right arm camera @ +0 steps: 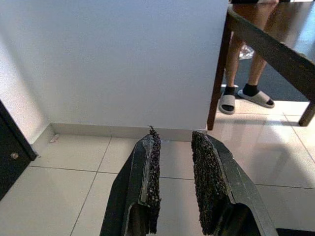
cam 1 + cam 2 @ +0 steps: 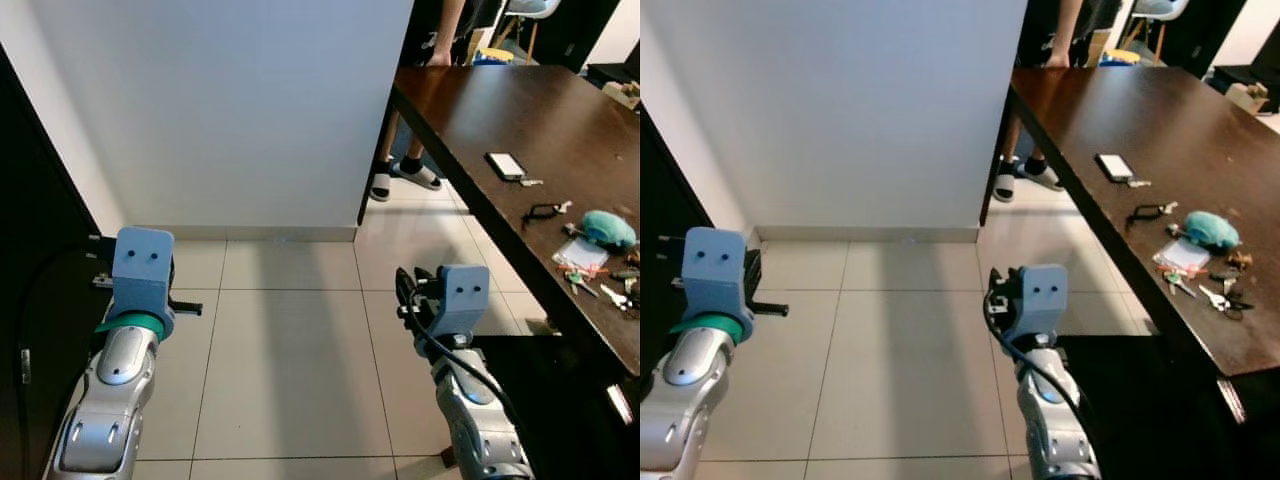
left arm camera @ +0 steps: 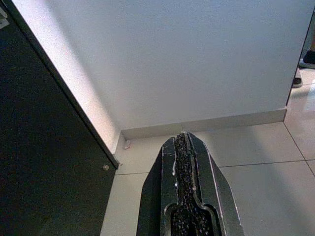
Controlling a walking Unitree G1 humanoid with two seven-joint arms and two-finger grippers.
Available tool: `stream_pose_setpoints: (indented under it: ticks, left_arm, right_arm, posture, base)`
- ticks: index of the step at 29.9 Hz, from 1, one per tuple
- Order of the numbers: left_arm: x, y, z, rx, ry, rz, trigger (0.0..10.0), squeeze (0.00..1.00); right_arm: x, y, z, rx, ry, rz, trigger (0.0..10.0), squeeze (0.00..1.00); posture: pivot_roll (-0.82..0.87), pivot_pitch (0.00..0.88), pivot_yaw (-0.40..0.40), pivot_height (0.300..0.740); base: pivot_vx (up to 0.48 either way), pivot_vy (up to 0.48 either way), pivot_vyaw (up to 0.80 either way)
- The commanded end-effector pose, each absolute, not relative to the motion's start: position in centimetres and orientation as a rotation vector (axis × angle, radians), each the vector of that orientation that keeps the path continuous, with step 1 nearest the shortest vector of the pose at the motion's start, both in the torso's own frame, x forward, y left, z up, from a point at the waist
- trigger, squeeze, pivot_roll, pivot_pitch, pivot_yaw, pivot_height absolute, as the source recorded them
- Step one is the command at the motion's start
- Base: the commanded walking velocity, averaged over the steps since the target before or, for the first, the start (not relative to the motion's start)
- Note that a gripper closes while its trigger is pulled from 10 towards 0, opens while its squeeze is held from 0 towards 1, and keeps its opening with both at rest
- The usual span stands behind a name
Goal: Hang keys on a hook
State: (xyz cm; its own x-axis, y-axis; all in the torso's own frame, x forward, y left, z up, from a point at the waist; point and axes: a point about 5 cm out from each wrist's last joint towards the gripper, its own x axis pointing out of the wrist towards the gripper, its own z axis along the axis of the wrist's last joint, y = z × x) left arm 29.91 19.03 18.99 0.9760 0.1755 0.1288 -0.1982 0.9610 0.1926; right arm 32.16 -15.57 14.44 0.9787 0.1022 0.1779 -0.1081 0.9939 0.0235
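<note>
Several keys (image 2: 1205, 290) lie loose on the dark table (image 2: 1110, 110), near its front edge, to your right. Right gripper (image 1: 174, 169) hovers over floor tiles, fingers apart; left gripper (image 3: 184, 147) fingers are together. Expect light, rigid, slippery metal; pinch the ring.
</note>
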Motion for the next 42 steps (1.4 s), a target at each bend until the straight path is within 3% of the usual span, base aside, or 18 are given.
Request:
stream_pose_setpoints:
  ticks: [1,42]
  left_arm:
    - [29.67,18.57,19.08,0.217,-0.120,0.184,10.0,0.00]
    - [29.69,18.14,19.51,0.221,-0.143,0.174,10.0,0.00]
  right_arm:
    - [32.04,-15.52,14.14,0.038,-0.162,0.108,10.0,0.00]
    - [32.06,-15.35,13.95,0.032,-0.151,0.113,10.0,0.00]
  posture:
    - [0.12,0.142,0.065,0.740]
    - [0.12,0.134,0.062,0.740]
  base:
    - [0.439,0.000,0.00]
    - [0.462,0.000,0.00]
